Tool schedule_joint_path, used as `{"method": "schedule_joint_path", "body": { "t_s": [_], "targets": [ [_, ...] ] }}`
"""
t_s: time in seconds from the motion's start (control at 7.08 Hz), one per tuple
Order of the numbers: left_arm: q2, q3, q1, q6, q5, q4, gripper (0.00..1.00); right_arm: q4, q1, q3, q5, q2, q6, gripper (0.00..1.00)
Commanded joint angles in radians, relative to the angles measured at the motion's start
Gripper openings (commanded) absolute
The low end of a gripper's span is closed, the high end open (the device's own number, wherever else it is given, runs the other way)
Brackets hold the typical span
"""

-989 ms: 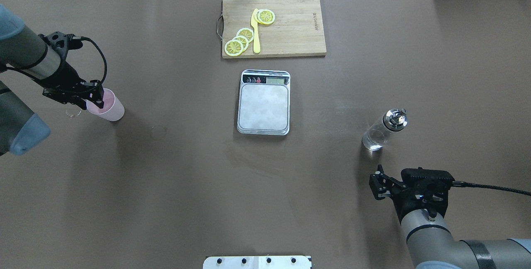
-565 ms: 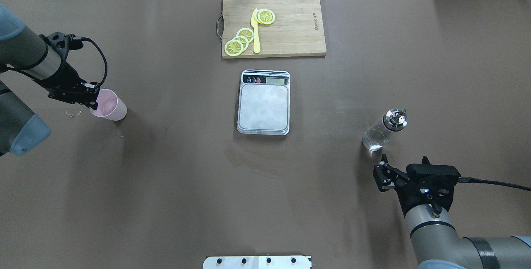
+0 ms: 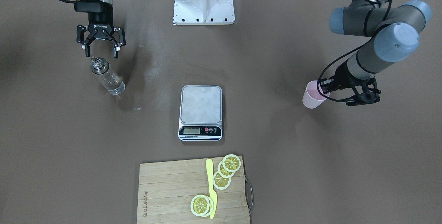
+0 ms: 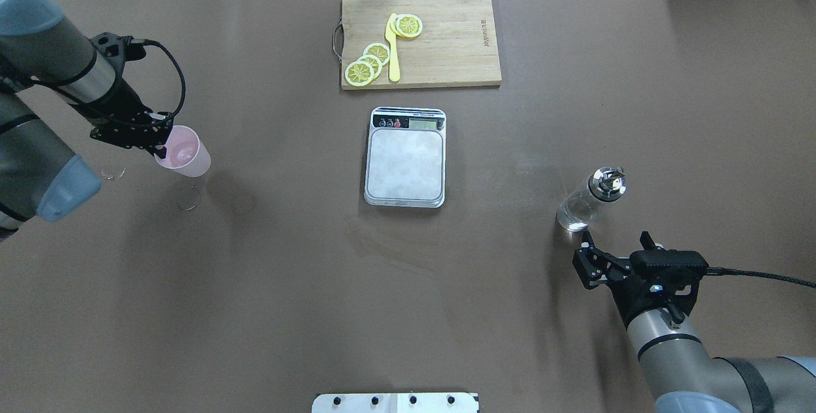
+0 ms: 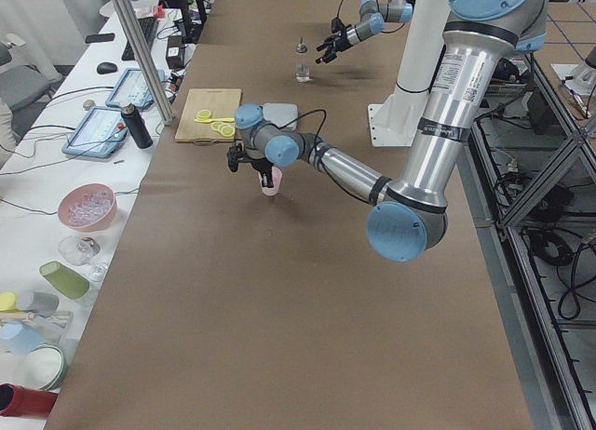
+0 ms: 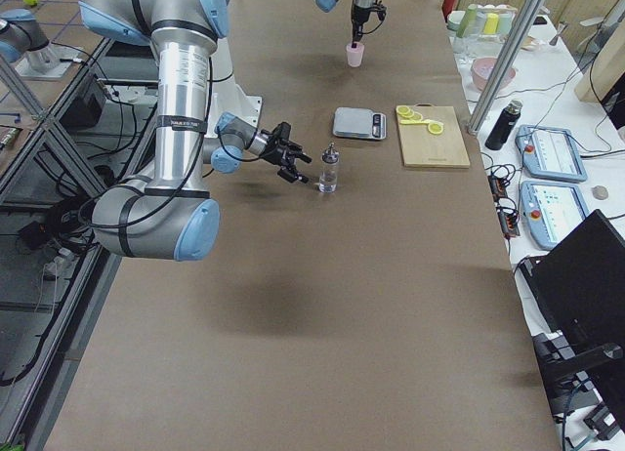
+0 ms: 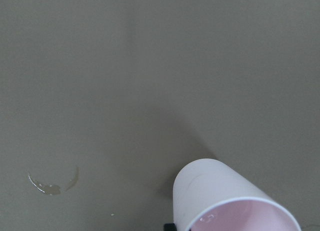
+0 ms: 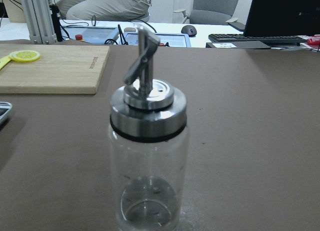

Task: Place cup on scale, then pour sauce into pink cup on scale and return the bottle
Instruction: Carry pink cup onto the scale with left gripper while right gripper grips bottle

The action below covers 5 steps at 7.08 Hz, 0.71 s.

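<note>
My left gripper [image 4: 160, 140] is shut on the rim of the pale pink cup [image 4: 186, 153] and holds it tilted just above the table, far left of the scale [image 4: 405, 158]. The cup also shows in the front view [image 3: 313, 96] and the left wrist view [image 7: 225, 201]. The scale's steel platform [image 3: 201, 103] is bare. The glass bottle [image 4: 590, 199] with a metal spout stands right of the scale, with a little clear sauce [image 8: 148, 211] at its bottom. My right gripper [image 4: 613, 244] is open just in front of the bottle [image 3: 109, 80], jaws on either side, not touching it.
A wooden cutting board [image 4: 446, 50] with lemon slices and a yellow knife [image 4: 393, 50] lies beyond the scale. Wet ring marks [image 4: 113, 174] are on the brown table near the cup. The robot's base plate [image 4: 395, 402] is at the near edge.
My left gripper has lifted the cup and carried it right, toward the scale. My right gripper has moved forward, closer to the bottle, still open.
</note>
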Motion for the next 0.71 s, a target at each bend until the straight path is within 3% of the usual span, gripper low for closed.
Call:
{"method": "schedule_joint_path", "body": {
  "t_s": [0.0, 0.14, 0.42, 0.57],
  "targets": [
    [-0.158, -0.017, 0.030, -0.135, -0.022, 0.200, 0.00, 0.242, 0.012, -0.078, 0.003, 0.002, -0.159, 1.00],
    [-0.205, -0.010, 0.057, -0.224, -0.021, 0.189, 0.00, 0.304, 0.020, -0.129, 0.001, 0.023, -0.178, 1.00],
    [-0.261, 0.029, 0.106, -0.398, -0.016, 0.072, 0.00, 0.308, 0.064, -0.133, 0.006, 0.047, -0.275, 1.00],
    [-0.329, 0.096, 0.128, -0.476, -0.011, 0.029, 0.00, 0.308, 0.083, -0.131, 0.007, 0.062, -0.314, 1.00]
  ]
}}
